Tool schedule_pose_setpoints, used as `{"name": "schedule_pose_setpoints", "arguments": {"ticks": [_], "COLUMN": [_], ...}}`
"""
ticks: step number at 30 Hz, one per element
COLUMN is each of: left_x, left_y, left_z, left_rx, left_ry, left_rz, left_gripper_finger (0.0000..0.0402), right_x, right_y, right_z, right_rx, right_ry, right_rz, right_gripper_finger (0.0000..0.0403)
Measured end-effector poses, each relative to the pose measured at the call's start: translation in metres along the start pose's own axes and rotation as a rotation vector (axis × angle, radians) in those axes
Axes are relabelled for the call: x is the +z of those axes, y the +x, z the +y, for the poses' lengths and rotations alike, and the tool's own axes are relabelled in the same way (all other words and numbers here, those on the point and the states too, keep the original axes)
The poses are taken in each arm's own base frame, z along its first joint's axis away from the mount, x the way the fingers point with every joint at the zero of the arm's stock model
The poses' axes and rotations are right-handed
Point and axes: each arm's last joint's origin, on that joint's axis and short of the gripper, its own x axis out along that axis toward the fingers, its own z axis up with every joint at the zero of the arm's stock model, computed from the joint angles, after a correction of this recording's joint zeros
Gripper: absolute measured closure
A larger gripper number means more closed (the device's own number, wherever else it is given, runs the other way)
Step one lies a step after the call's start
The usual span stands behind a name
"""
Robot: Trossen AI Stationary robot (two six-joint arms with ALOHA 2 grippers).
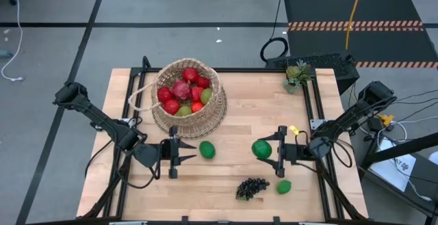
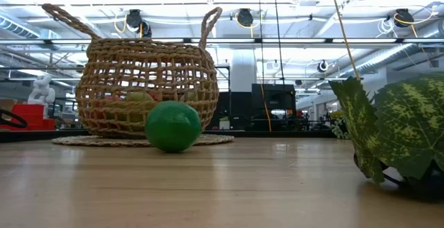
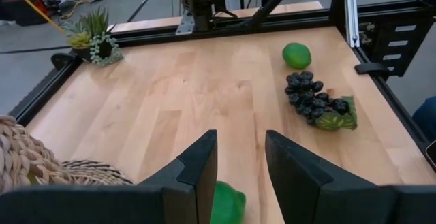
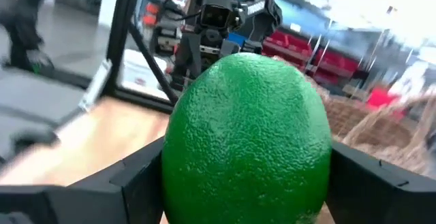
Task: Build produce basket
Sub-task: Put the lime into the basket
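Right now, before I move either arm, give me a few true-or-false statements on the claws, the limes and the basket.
1. The right claw holds a big green lime. True.
2. The left claw grips a lime. False: it is open and empty, with a loose lime on the table just ahead of it.
3. The basket already holds red fruit. True.
4. The grape bunch is in the basket. False: it lies on the table near the front edge.
5. A small lime lies beside the grapes. True.

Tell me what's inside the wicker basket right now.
The wicker basket holds red fruits and yellow-green ones heaped together; anything beneath that top layer is hidden.
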Motion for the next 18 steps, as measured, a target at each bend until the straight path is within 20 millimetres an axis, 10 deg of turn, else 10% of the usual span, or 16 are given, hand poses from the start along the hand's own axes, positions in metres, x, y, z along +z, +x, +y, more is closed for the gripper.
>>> {"name": "schedule_pose_setpoints", "arguments": {"ticks": [18], "left_x": [0.0000], "left_y": [-0.0001], "left_z": [-0.0001], "left_rx": [-0.002], "left_ry": [-0.023], "left_rz": [0.000], "left_gripper_finger": [0.0275], "right_x": [0.0002], "right_y": [0.0012], "right_z": [-0.0019], "right_rx": [-0.014], "right_ry": [-0.788], "right_rz": [0.003], "right_gripper_finger": [0.0096]}}
